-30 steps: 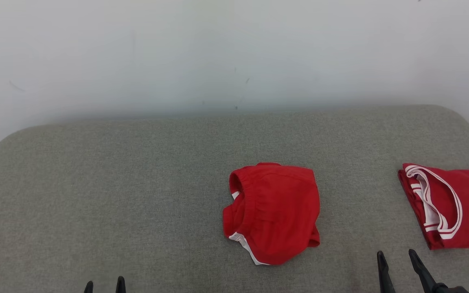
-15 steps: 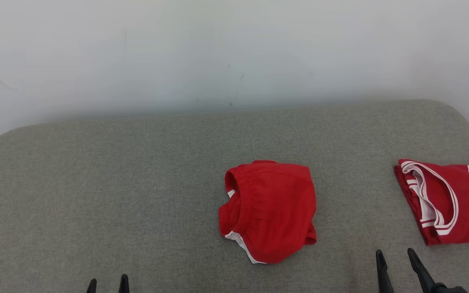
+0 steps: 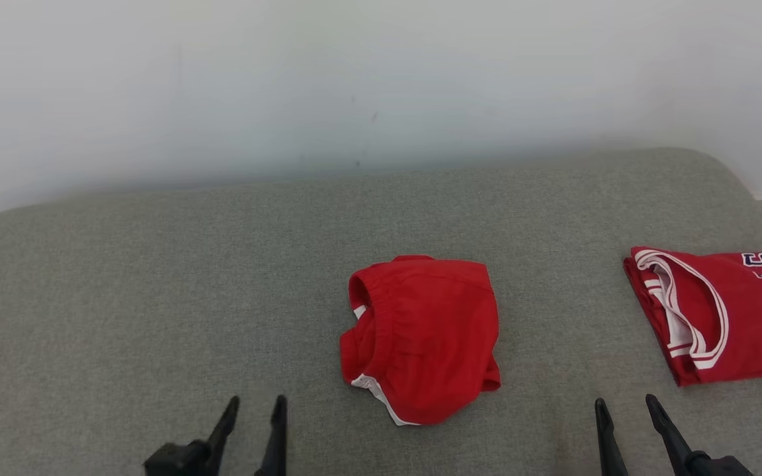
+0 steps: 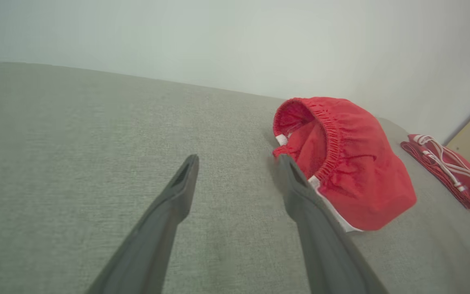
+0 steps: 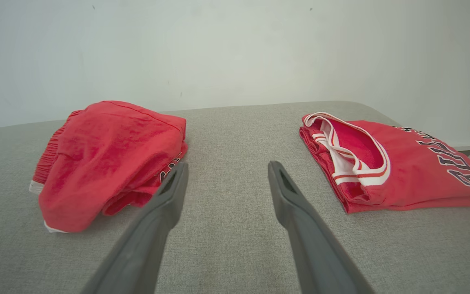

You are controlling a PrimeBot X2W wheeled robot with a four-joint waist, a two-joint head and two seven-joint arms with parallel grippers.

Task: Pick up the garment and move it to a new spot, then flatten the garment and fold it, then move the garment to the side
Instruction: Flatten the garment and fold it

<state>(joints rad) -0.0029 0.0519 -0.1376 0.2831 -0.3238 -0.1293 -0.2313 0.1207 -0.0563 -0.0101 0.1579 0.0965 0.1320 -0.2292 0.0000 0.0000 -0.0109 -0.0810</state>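
Observation:
A crumpled pair of red shorts (image 3: 424,337) with an elastic waistband and white trim lies bunched in the middle of the grey fabric surface (image 3: 156,297). The shorts (image 4: 341,163) sit just right of my left fingers in the left wrist view, and the shorts (image 5: 108,159) lie left of my right fingers in the right wrist view. My left gripper (image 3: 255,404) is open at the lower left, short of the shorts. My right gripper (image 3: 622,403) is open at the lower right, between the shorts and a folded jersey.
A folded red jersey (image 3: 718,317) with white trim and dark letters lies at the right end of the surface; the same jersey (image 5: 394,163) shows in the right wrist view. A pale wall (image 3: 354,79) stands behind. The left half of the surface is bare grey fabric.
My left gripper has come forward and to the right, toward the shorts. The camera has shifted, so the whole scene sits a little further left and higher. The right gripper holds its place.

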